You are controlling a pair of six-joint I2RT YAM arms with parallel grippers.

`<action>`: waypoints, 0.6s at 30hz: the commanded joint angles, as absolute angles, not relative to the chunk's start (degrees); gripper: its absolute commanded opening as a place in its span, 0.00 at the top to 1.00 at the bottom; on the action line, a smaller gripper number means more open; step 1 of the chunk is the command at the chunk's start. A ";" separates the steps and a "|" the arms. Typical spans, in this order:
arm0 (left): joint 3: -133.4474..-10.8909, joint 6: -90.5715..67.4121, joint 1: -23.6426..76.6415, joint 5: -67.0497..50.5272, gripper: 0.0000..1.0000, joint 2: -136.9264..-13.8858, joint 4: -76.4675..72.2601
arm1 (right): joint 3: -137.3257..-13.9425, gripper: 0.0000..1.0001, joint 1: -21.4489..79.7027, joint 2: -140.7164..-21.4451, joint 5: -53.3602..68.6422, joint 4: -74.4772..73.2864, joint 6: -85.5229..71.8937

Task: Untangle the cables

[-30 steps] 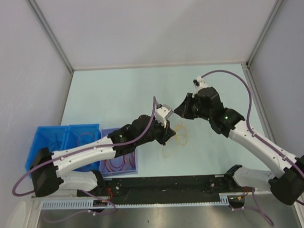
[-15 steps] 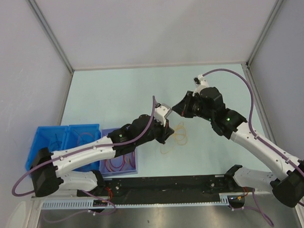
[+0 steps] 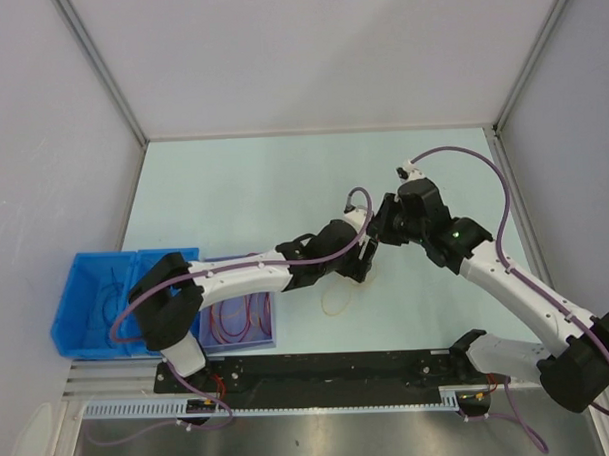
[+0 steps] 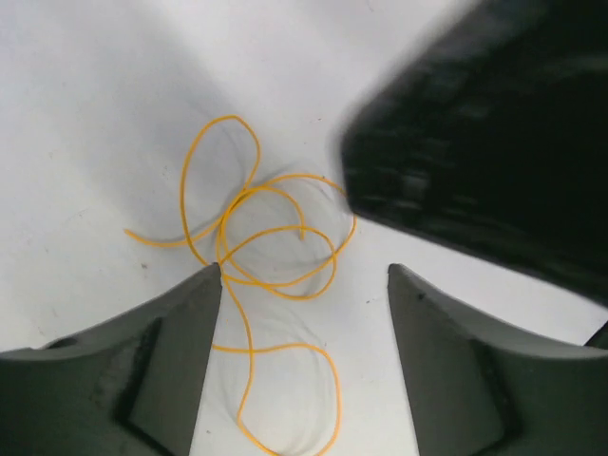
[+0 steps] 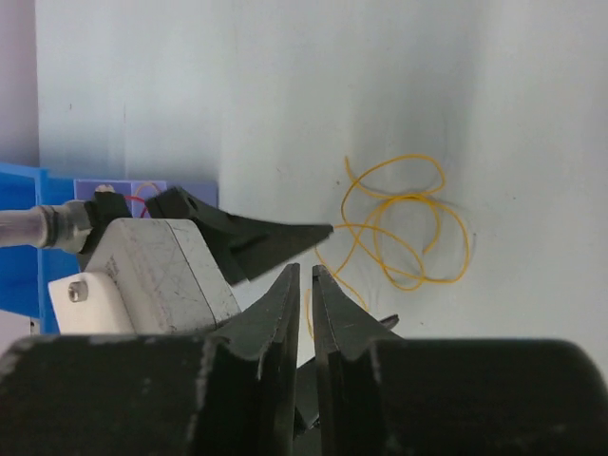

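Mid-table, between the two arms: orange cables (image 4: 275,237) in one loose tangle, lying flat. At the left gripper (image 4: 304,275): hangs over the tangle, spread wide, clasps nothing. At the right gripper (image 5: 306,271): sits just beside the left one, nearly pinched, with only a thin slit showing; cannot tell whether a strand is caught. Off left: blue bins (image 3: 96,285), and a nearer purple one with red loops (image 3: 238,318) in it.
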State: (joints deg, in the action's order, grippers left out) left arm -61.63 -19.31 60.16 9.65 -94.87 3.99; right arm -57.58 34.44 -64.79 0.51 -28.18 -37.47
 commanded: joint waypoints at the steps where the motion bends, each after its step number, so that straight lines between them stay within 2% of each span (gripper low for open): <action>1: -64.86 -19.51 59.15 14.05 0.18 -95.27 3.78 | -56.60 0.86 34.01 -62.84 0.00 -28.74 -36.39; 7: -60.65 -19.86 58.80 16.96 0.00 -92.21 3.18 | -55.90 0.85 32.79 -62.75 0.44 -28.48 -35.51; 10: -56.26 -19.95 58.27 13.98 0.00 -91.23 -1.91 | -55.90 0.82 31.12 -62.67 -0.70 -29.09 -34.63; 11: -55.47 -19.95 58.18 12.67 0.00 -91.23 -3.06 | -55.90 0.78 30.59 -62.49 -2.01 -29.44 -34.45; 12: -54.50 -19.86 58.18 12.40 0.00 -91.40 -3.77 | -55.90 0.70 28.85 -62.14 -3.15 -30.14 -34.45; 13: -54.32 -19.86 57.92 12.22 0.00 -91.67 -4.39 | -55.90 0.68 27.96 -61.96 -3.25 -30.49 -34.54; 18: -54.58 -19.60 56.78 10.12 0.03 -95.36 -7.20 | -55.90 0.66 23.82 -61.09 -0.88 -31.20 -33.84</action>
State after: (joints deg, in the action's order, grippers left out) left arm -54.28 -19.46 57.74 12.53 -94.02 -0.56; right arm -55.83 25.87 -63.09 -0.89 -30.37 -35.14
